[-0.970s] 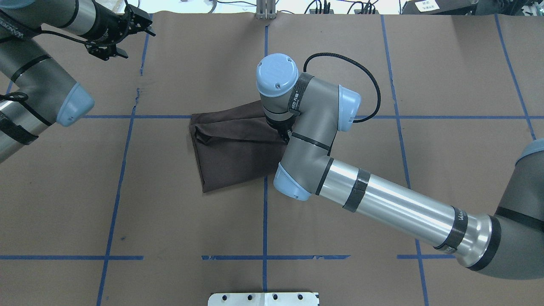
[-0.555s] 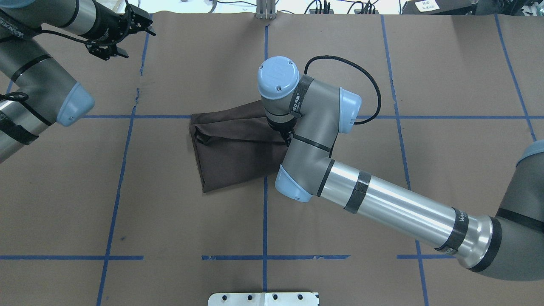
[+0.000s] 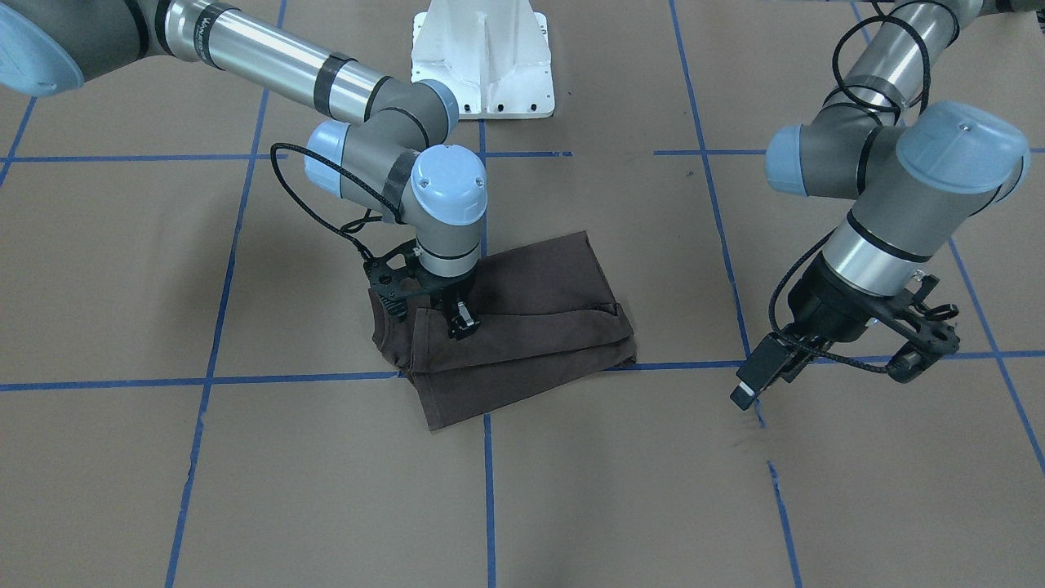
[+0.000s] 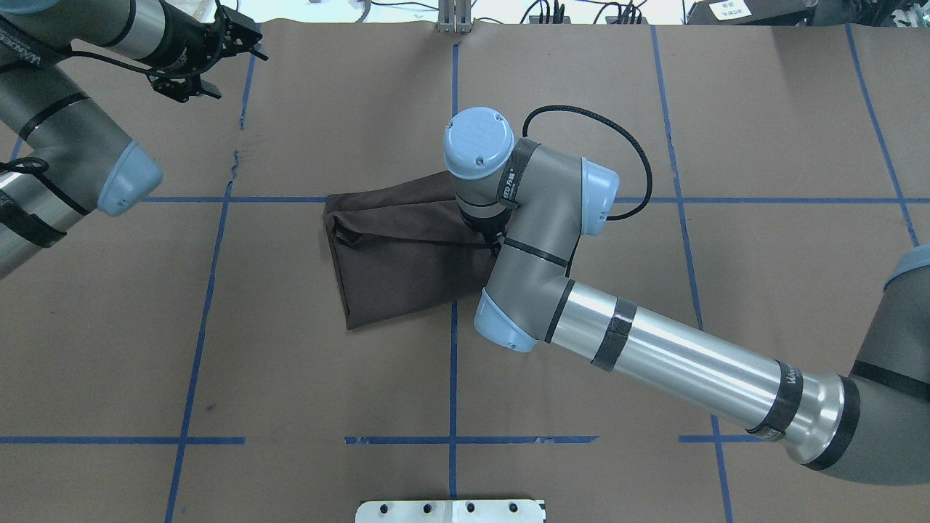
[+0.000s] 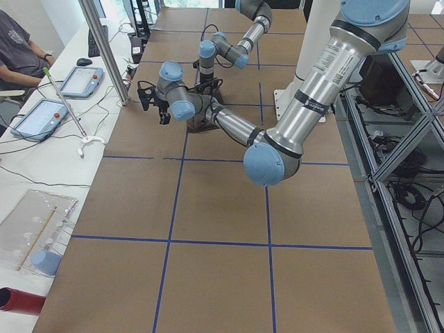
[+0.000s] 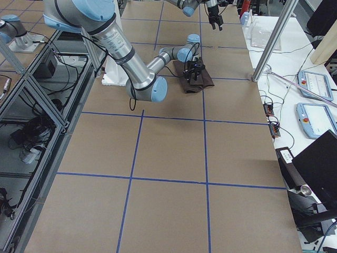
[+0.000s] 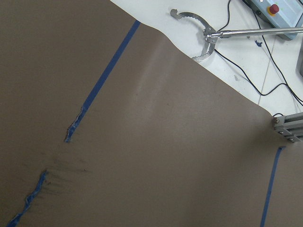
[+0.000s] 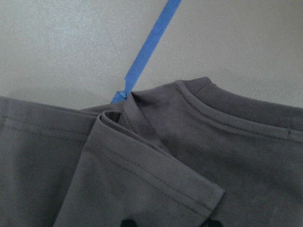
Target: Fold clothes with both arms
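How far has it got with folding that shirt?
Mostly done, it looks: the T-shirt lies as a compact layered rectangle on the table. In hand: the right pincer is low over one end, its tips apart. The left pincer hangs open off to the side. Left: perhaps one last fold or smoothing.

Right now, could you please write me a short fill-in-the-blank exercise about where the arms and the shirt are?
1. The gripper poised over the folded T-shirt belongs to the robot's ___ arm.
2. The left gripper hangs over bare paper, away from the shirt, with its fingers ___.
3. The tape lines that mark a grid on the table are ___ in colour.

Missing words: right; open; blue.
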Controlling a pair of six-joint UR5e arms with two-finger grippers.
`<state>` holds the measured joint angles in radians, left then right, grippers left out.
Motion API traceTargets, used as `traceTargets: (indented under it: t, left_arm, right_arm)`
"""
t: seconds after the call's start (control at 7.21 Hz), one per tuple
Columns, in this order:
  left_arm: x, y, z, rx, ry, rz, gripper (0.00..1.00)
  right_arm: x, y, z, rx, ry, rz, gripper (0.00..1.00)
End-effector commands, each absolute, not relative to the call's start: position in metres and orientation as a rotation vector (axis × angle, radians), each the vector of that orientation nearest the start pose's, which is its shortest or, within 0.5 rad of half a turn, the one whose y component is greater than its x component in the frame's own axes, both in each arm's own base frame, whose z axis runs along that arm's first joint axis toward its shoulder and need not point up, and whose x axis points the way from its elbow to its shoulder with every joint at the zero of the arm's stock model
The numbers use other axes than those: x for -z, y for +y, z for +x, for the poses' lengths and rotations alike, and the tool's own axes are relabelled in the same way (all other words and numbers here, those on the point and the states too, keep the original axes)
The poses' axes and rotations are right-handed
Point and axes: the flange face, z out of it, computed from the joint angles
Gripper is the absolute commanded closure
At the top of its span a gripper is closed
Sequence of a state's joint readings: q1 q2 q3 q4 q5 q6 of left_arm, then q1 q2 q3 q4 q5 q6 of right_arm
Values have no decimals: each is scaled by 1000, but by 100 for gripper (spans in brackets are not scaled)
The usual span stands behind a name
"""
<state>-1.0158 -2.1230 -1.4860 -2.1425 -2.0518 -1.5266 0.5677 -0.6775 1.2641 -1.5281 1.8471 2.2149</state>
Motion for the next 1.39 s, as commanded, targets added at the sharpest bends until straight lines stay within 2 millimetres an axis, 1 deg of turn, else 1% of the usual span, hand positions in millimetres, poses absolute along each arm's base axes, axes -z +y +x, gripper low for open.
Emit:
traceTargets:
  t: [0.0,0.28,0.42,0.69,0.83,0.97,1.11,1.25]
  left_arm:
    - [-306,-640,296,621,1116,138,0]
    - [-306,-639,298,618,1117,137,0]
    - [-306,-639,298,618,1117,137,0]
    - [-306,-639,298,618,1117,137,0]
    - [-307,-639,298,619,1116,136,0]
    - [-306,-639,298,618,1117,137,0]
    - [-306,-639,298,618,1117,137,0]
    - [-307,-639,298,619,1116,136,0]
  right_arm:
    - [-231,-517,-613,-1116,-643,-314,100]
    - [-227,-523,-608,-1152,-654,-317,100]
    - [-223,-533,-600,-1164,-664,-314,100]
    - [-221,-560,-578,-1186,-713,-293,100]
    - [-224,-577,-569,-1193,-760,-284,100]
    - [-225,-589,-567,-1188,-830,-253,100]
    - [-218,-598,-570,-1182,-919,-198,100]
    - [-205,-611,-580,-1161,-994,-145,100]
